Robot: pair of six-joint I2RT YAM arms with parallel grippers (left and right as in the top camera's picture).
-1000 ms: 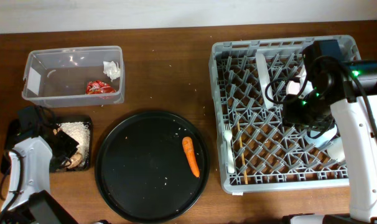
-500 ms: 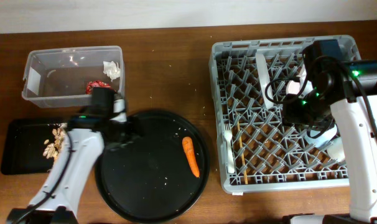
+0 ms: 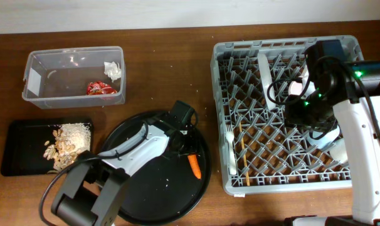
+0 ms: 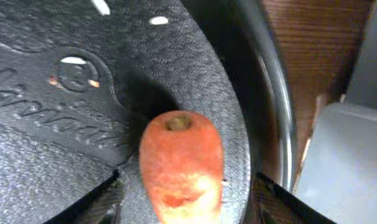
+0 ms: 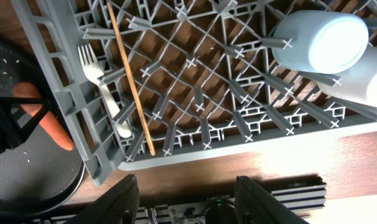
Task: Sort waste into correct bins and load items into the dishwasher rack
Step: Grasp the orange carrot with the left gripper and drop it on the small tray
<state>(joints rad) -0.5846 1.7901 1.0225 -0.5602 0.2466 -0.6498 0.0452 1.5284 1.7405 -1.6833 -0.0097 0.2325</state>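
Observation:
The orange carrot lies on the right side of the large round black tray. My left gripper is open at the carrot's thick end. In the left wrist view the carrot sits between the two fingers of the left gripper, which do not touch it. My right gripper is open and empty above the grey dishwasher rack. The rack holds a white fork, a wooden stick, a white cup and an upright white plate.
The clear tub at the back left holds a red wrapper and white tissue. The shallow black tray at the left holds nut shells. White crumbs dot the round tray.
My left arm swung from the shallow black tray at the left across the round tray to the carrot. The right arm has not moved.

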